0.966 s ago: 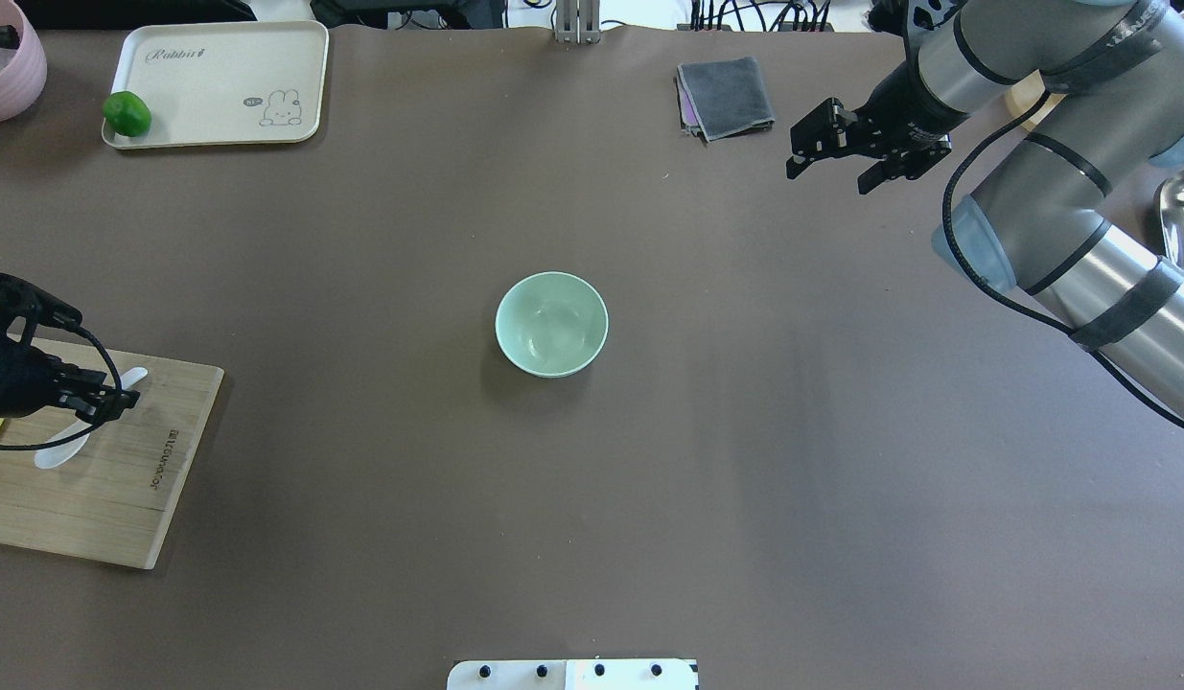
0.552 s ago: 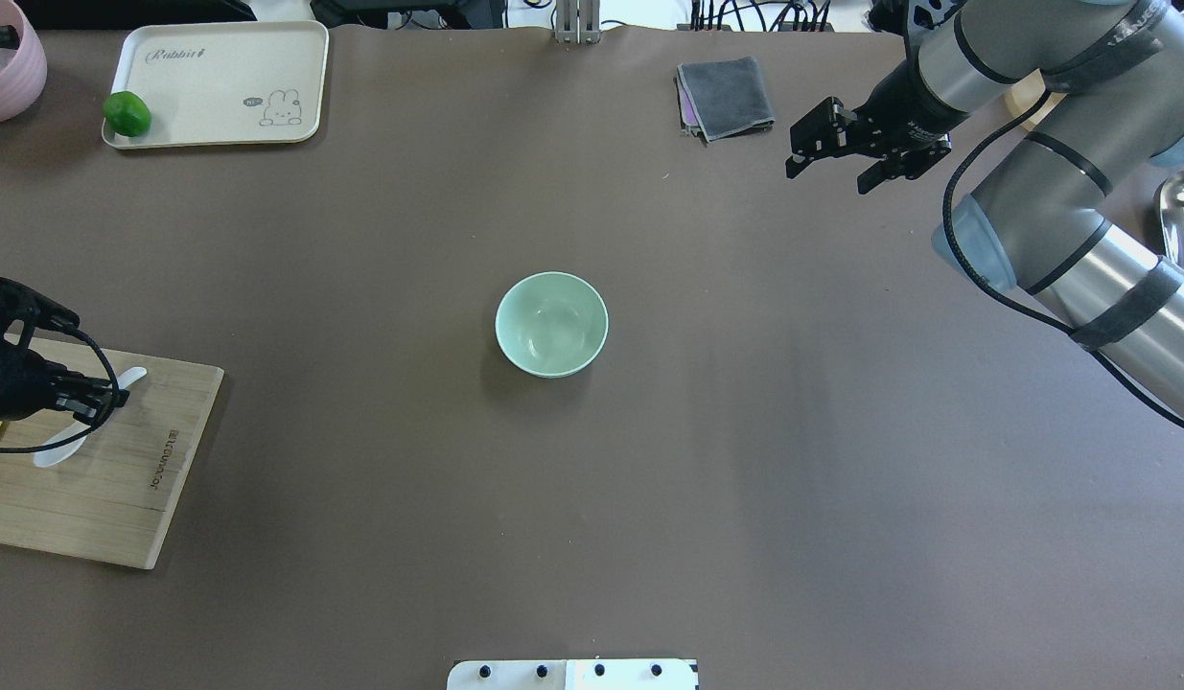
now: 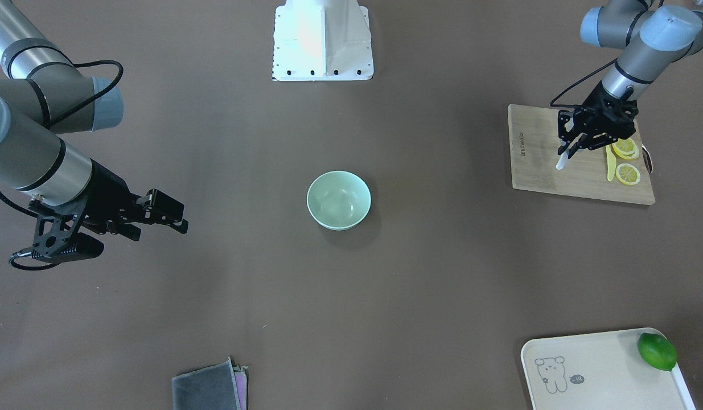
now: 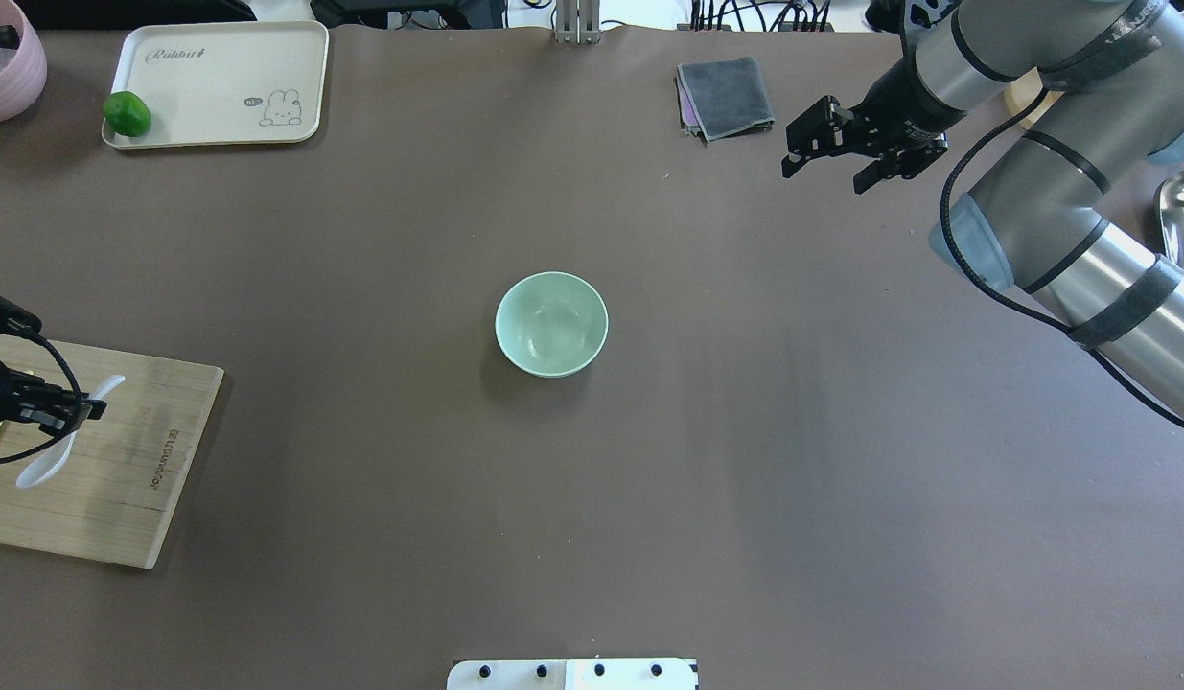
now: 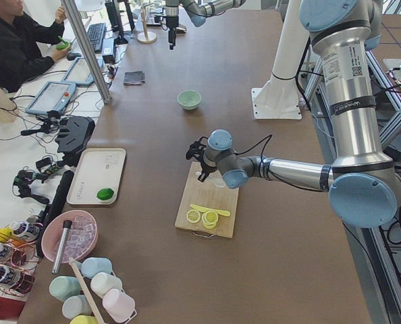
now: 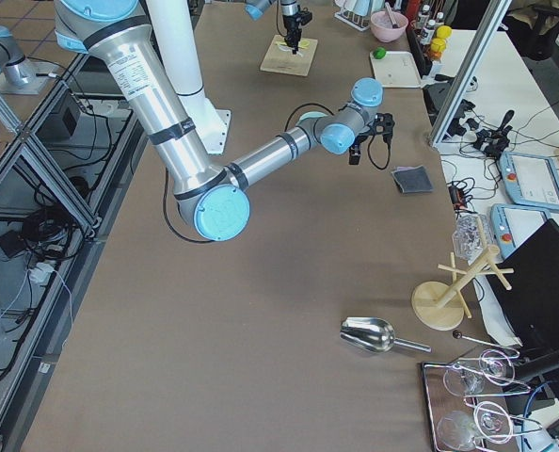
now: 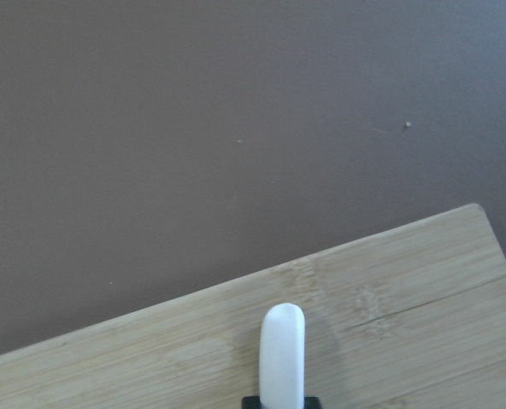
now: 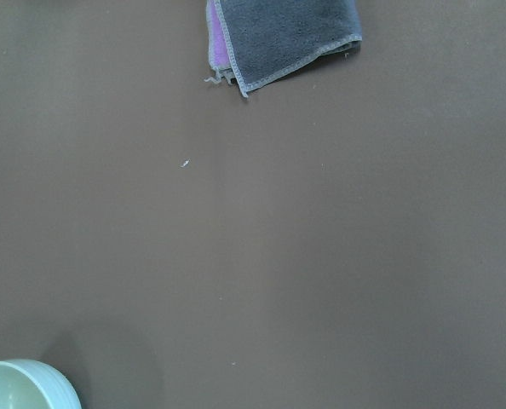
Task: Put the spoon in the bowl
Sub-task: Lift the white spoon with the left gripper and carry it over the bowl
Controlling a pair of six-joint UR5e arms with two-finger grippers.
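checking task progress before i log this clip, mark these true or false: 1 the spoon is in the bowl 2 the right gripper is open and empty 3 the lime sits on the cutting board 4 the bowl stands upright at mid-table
1. False. The bowl is empty; the spoon is at the cutting board, its handle clamped in the left gripper.
2. True. The right gripper hangs open over bare table and holds nothing.
3. False. The lime lies on the tray; the board carries lemon slices.
4. True.
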